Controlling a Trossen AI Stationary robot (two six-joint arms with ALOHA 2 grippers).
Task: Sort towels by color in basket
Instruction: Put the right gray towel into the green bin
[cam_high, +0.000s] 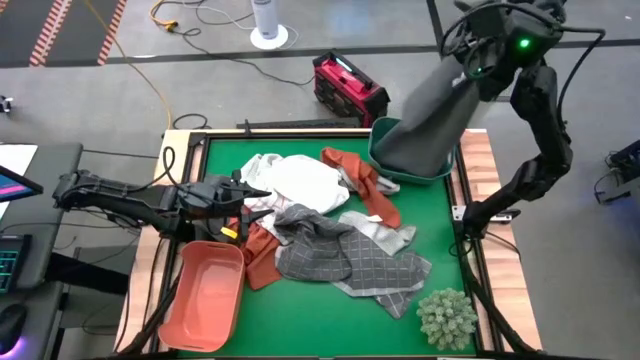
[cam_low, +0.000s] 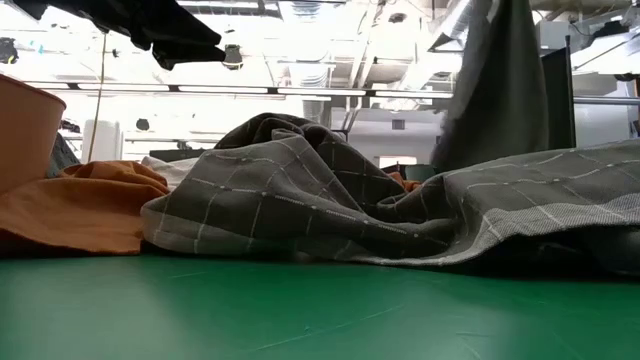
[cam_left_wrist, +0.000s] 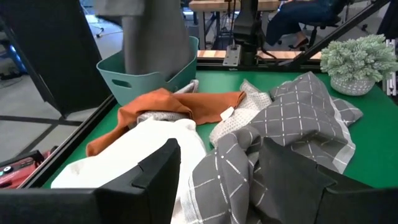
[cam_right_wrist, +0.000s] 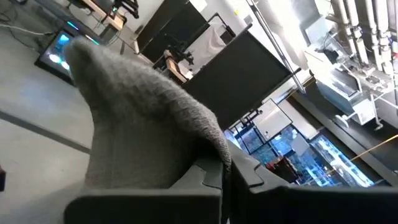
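My right gripper (cam_high: 476, 68) is high over the table's far right corner, shut on a plain grey towel (cam_high: 435, 110). The towel hangs down into a teal basket (cam_high: 440, 172). More towels lie heaped mid-table: white (cam_high: 300, 180), rust-orange (cam_high: 365, 185), grey checked (cam_high: 320, 250) and white with thin checks (cam_high: 378, 232). My left gripper (cam_left_wrist: 217, 180) stands open at the left of the heap, level, with nothing between its fingers; it is also in the high view (cam_high: 238, 195). My right gripper pinches the plain grey towel between its two fingers at the cloth's top end (cam_right_wrist: 208, 149); how many layers I cannot tell. The fingers lie about level, high above the table. The towel hangs below them, its lower end (cam_left_wrist: 152, 59) inside the teal basket.
A salmon basket (cam_high: 205, 295) stands at the near left, with a second rust-orange towel (cam_high: 260, 250) beside it. A spiky pale-green plant ball (cam_high: 447, 318) sits at the near right corner. Bare green table (cam_high: 300, 320) lies along the near edge.
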